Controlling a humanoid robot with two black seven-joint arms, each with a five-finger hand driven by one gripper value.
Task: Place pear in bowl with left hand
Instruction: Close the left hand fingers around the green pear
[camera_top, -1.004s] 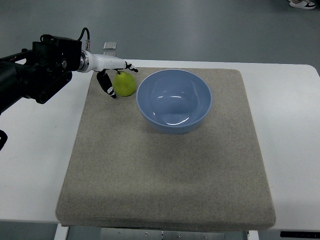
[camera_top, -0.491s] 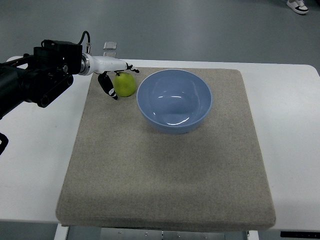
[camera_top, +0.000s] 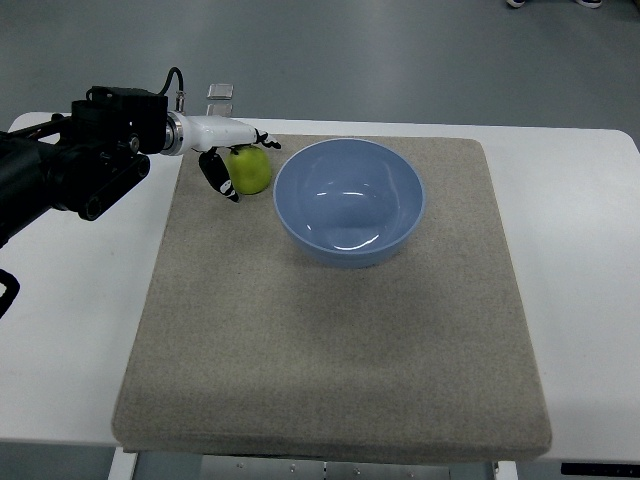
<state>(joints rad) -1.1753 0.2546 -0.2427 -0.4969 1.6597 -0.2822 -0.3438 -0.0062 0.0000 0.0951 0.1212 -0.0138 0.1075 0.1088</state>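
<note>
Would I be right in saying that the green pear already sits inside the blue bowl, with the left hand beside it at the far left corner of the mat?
Not quite: the top view shows the pear on the mat, just left of the blue bowl, which holds nothing. The left hand is indeed at the pear, its fingers around it.

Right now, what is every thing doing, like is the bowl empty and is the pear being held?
pear: on the mat, left of the bowl, not in it
bowl: upright, empty
left hand: fingers still open around the pear
mat: flat on the white table
</note>
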